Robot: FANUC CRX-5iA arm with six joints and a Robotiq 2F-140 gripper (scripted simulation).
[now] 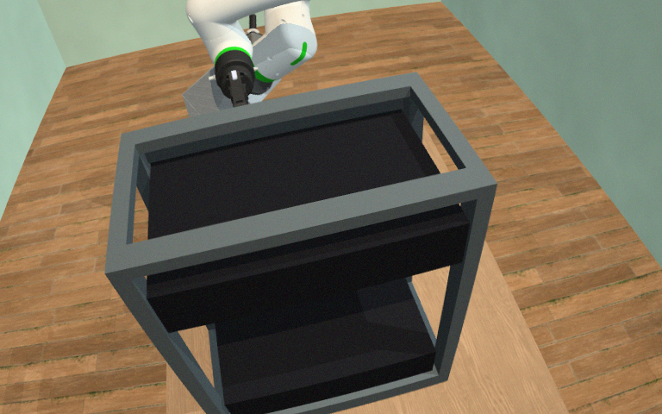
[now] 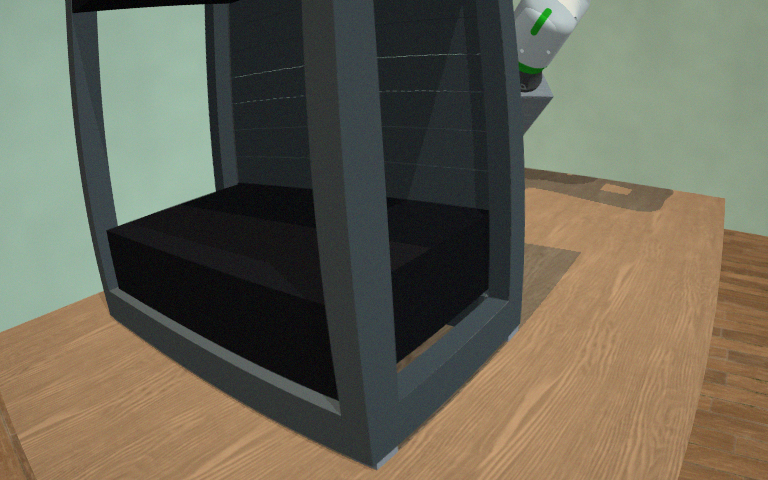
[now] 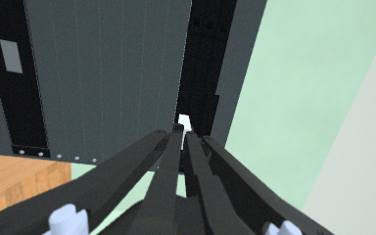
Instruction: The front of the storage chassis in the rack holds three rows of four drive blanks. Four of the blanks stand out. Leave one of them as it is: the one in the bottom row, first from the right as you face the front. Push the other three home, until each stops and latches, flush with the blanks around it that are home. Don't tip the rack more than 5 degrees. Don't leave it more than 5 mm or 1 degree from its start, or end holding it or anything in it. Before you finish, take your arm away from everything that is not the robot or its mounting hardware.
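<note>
The grey rack (image 1: 302, 222) (image 2: 351, 226) (image 3: 242, 64) stands on the wooden table (image 1: 488, 341) (image 2: 594, 350). It holds a black chassis (image 1: 283, 166) at the top. My gripper (image 1: 238, 100) (image 3: 182, 121) is shut and empty, on the far side of the rack, just below its top bar. The chassis front is hidden in the top and exterior views. In the wrist view it shows only as a narrow black strip (image 3: 202, 54), seen face-on between a grey lined panel (image 3: 108, 73) and the rack's top bar. A black block (image 3: 211, 110) steps out from that strip close to my fingertips; I cannot tell whether they touch.
A second black unit (image 1: 332, 351) (image 2: 226, 283) sits on the rack's bottom level. The arm (image 1: 273, 43) (image 2: 535, 33) and its grey pedestal (image 1: 200, 100) (image 2: 535, 107) stand beyond the rack. Wooden floor surrounds the table.
</note>
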